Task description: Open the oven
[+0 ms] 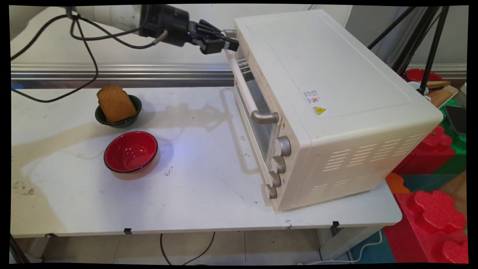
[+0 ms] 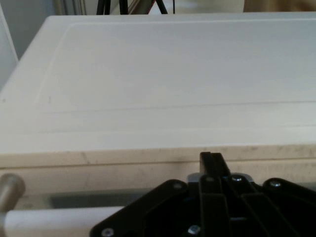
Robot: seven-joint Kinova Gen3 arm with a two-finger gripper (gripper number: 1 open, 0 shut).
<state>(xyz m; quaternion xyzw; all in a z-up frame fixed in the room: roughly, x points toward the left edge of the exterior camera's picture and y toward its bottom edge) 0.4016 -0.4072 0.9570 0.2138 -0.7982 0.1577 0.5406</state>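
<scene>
Gripper (image 1: 229,44) against oven (image 1: 328,93) door's top; bowls (image 1: 130,151) close together.

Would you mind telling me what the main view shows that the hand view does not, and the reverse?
Only the main view shows the white table, the red bowl, the dark bowl holding a slice of brown bread, and the oven's four knobs. Only the hand view shows the claw's linkage close up, fingers together against the oven's top front edge. Both show the toaster oven, its door handle and the claw.
</scene>
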